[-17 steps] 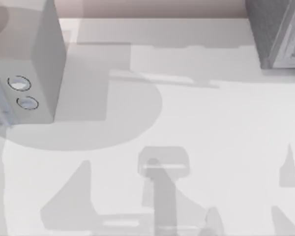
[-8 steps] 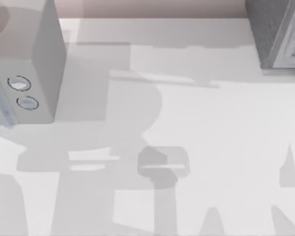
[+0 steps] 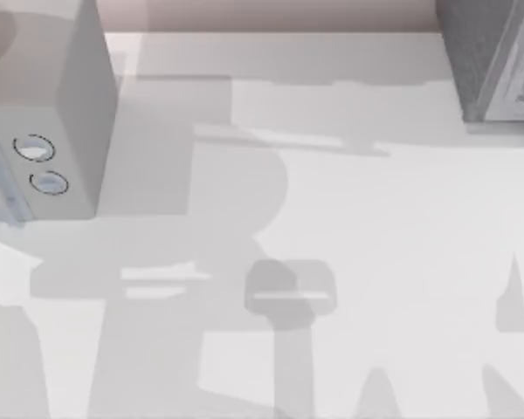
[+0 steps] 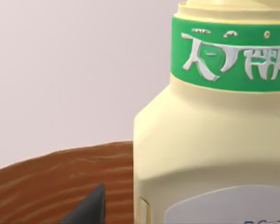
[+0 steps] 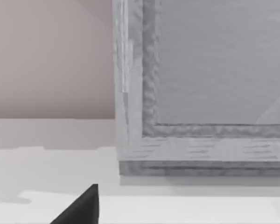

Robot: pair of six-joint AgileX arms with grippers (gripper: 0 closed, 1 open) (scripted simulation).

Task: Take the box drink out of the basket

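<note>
The box drink [image 4: 210, 135], a pale yellow carton with squared shoulders, a green band of white lettering round its neck and a white label low on its front, is what I am after, and I will take the views in turn. From the top view I get the white table [image 3: 375, 227] crossed by grey shadows of the arms, a large white box with two round buttons [image 3: 52, 105] at the table's left and a grey textured block [image 3: 489, 61] at the far right corner. In the left wrist view the carton stands upright right in front of my left arm's camera, with the curved rim of a brown wood-grained basket [image 4: 51, 182] beside and behind it, so I judge it to be sitting in the basket; one black fingertip [image 4: 91, 207] of my left gripper pokes in low, close beside the carton, and I cannot tell whether the jaws are apart or together. In the right wrist view one black fingertip [image 5: 81, 207] hangs over the table near the grey block; the spread there I cannot tell either, and that arm looks idle. To do this well I would centre the carton between the left fingers, close on its flat sides below the shoulder, then lift straight up clear of the rim.
</note>
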